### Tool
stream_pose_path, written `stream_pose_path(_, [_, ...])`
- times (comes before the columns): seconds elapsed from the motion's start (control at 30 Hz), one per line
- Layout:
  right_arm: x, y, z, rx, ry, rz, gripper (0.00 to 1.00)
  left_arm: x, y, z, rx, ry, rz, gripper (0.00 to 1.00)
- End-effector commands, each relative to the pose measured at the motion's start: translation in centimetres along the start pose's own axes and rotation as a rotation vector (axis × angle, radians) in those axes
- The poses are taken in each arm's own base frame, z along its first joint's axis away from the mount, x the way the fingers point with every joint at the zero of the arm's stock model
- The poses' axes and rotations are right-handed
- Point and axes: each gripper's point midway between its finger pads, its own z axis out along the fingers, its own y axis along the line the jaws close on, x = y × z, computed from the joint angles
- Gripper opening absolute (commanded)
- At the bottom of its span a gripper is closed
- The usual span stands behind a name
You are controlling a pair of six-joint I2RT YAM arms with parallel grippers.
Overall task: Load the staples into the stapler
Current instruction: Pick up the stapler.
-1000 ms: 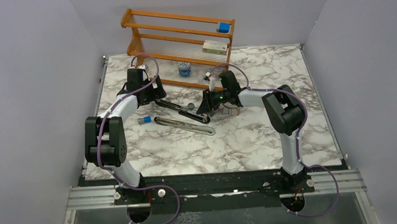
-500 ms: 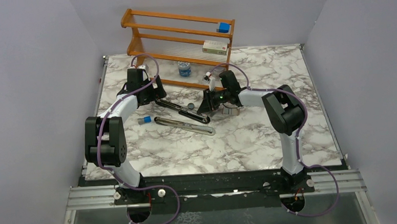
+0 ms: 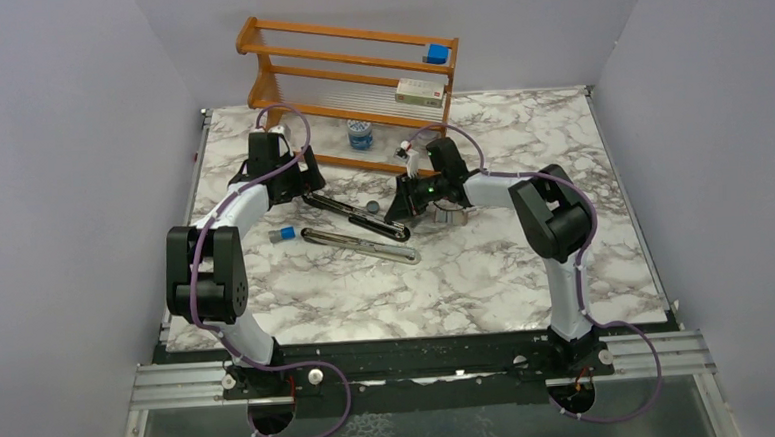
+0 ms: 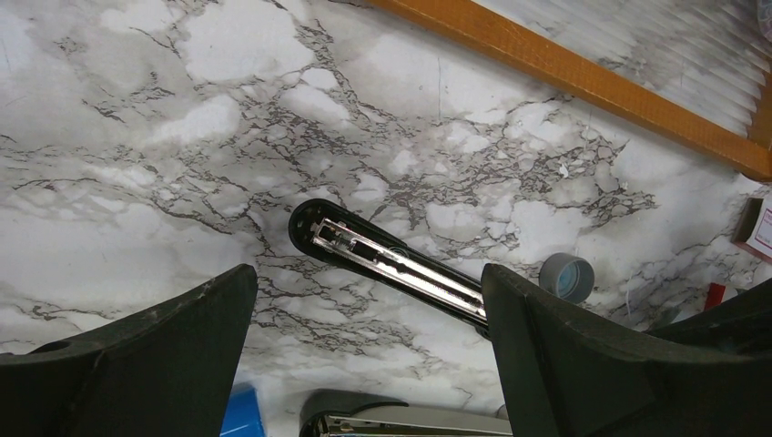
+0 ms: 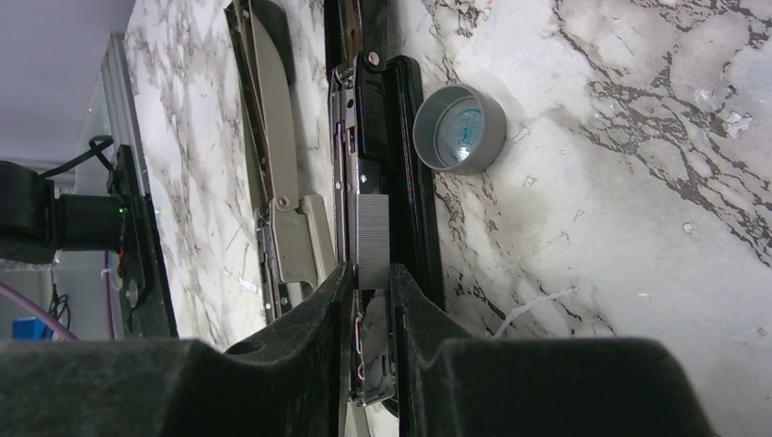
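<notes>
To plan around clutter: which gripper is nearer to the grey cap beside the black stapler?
Right. The right gripper holds a staple strip just beside the grey cap; the left gripper hovers open over the stapler's other end.

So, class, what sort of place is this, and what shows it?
Probably a robotics lab test cell: a left arm and right arm bolted to a rail, a marble-patterned table boxed in by plain grey walls, and a wooden rack.

Left claw [image 4: 366, 305] gapes wide, pointing down. Right claw [image 5: 371, 284], reaching leftward, is pinched narrow on the staples [image 5: 372, 238].
</notes>
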Motion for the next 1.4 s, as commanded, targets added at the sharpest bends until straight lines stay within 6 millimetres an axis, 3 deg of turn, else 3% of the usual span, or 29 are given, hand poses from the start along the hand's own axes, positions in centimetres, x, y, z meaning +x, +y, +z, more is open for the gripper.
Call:
stream_pose_path(0.0, [0.0,-0.6,0.3,0.012,0.01,-0.004,0.22,-0.9,-0.7,0.0,0.025,-0.011,0.002,0.96])
stream_pose_path(0.3, [-0.7,-0.1,0.0,0.008,-0.006,-0.023,0.1,-0.9,-0.7,-0.1,0.024,-0.012,0.002,0.96])
stream_pose_path(0.6, [-2.8,1.4,-1.0,0.001,-0.073,-0.084,0.08,-1.0,-0.7,-0.1,0.025,-0.016,0.005,0.96])
stream_pose_path(0.87, [-3.2,1.5,-1.6,0.034,-0.079,-0.115,0.05,-1.0,-0.7,-0.1,0.025,-0.015,0.004,0.96])
stream_pose_path(1.13, [-3.2,2.0,-2.4,0.244,-0.033,-0.303,0.04,-1.0,-0.8,-0.1,0.03,-0.013,0.0,0.96])
stream_pose_path(1.37, [-2.0,3.2,-1.2,0.398,0.039,-0.473,0.03,-0.8,-0.8,0.0,0.031,-0.01,-0.001,0.96])
